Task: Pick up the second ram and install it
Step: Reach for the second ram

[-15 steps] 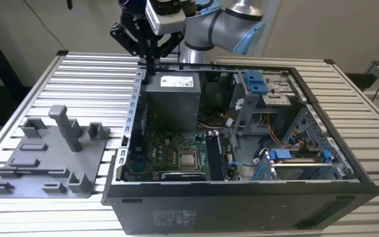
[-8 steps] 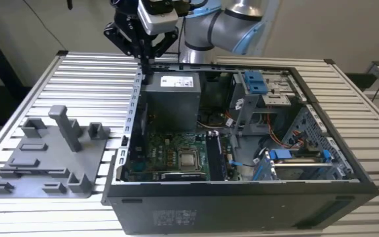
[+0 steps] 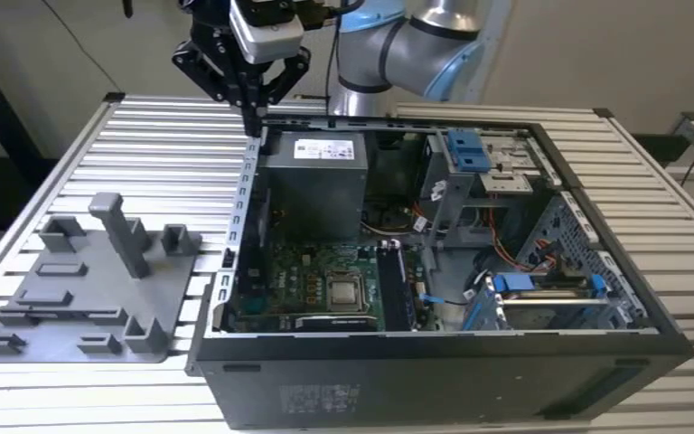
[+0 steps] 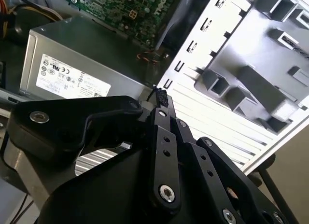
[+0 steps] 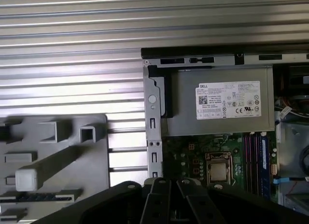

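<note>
Pincer point(image 3: 252, 116) closed above case wall point(image 3: 248, 181), grey tray point(image 3: 82, 298) beside

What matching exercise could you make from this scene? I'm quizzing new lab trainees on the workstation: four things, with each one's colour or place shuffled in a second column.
Things:
1. gripper
2. plastic tray
3. power supply
4. drive latches

Descriptions:
A. bright blue
B. grey, on the slatted table beside the computer case
C. boxy, white label, inside the case
D. black, above the case's edge

Pairs: 1-D, 2-B, 3-C, 4-A.
</note>
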`<state>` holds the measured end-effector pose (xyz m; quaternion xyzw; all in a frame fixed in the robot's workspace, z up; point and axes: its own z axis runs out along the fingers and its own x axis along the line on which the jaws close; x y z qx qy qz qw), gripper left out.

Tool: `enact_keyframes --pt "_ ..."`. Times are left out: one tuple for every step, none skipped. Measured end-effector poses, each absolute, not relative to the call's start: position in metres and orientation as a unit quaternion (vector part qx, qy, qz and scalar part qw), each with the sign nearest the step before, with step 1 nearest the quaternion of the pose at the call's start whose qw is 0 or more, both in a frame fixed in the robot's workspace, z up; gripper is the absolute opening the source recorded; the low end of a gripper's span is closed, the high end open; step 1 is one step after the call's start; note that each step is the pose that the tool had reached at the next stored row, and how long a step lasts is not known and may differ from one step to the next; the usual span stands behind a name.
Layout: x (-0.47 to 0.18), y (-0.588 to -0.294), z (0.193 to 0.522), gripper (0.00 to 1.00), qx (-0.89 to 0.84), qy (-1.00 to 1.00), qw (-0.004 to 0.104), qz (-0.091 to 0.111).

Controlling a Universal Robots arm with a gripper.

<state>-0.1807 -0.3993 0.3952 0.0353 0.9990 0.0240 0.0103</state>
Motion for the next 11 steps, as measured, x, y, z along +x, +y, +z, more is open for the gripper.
enact_keyframes --pt "-0.182 -0.399 0.395 0.11 0.035 0.999 0.01 0.024" --pt "-0.184 -0.399 0.395 0.11 0.035 0.999 0.01 0.024" --pt "-0.186 -0.399 0.395 0.11 0.035 0.999 0.01 0.024" --pt "-0.188 -0.399 0.395 0.11 0.035 0.999 0.01 0.024" --pt "-0.191 -0.399 0.395 0.11 0.035 0.999 0.01 0.024" --pt "-0.193 -0.399 0.395 0.11 0.035 0.999 0.01 0.024" --pt "-0.195 -0.399 0.395 0.11 0.035 0.999 0.01 0.024" --pt "-0.197 -0.399 0.395 0.11 0.035 0.999 0.01 0.024" --pt "-0.199 -0.4 0.395 0.11 0.035 0.999 0.01 0.024" --pt "-0.201 -0.4 0.395 0.11 0.035 0.999 0.01 0.024" --pt "-0.203 -0.4 0.395 0.11 0.035 0.999 0.01 0.024"
